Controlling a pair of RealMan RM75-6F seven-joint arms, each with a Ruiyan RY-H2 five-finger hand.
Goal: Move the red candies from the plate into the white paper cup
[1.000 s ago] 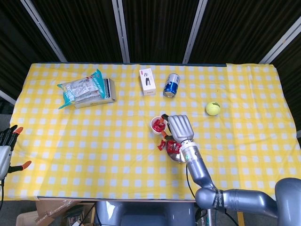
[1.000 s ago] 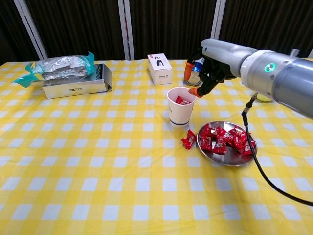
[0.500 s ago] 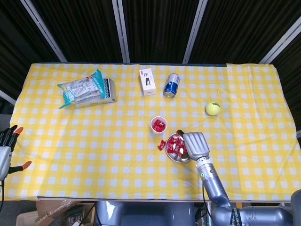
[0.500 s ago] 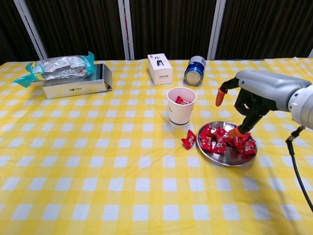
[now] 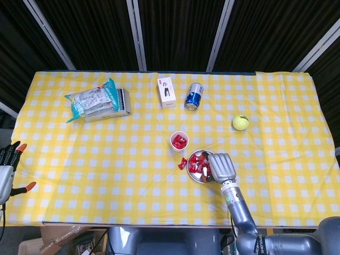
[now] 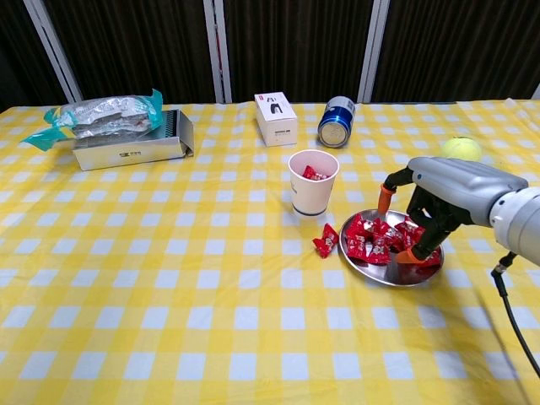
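red candies heap on the plate, uncountable; your right hand covers some, grip unclear. one lies beside it, more in the one paper cup. left hand spread.

Shiny metal plate, paper cup

Dark curtains — yellow-checked table

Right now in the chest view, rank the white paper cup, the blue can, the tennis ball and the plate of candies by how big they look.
1. Plate, widest.
2. White paper cup.
3. Blue can, though it lies farther back, so it may be nearer the cup's size than it looks.
4. Tennis ball, smallest, partly hidden by the right arm.
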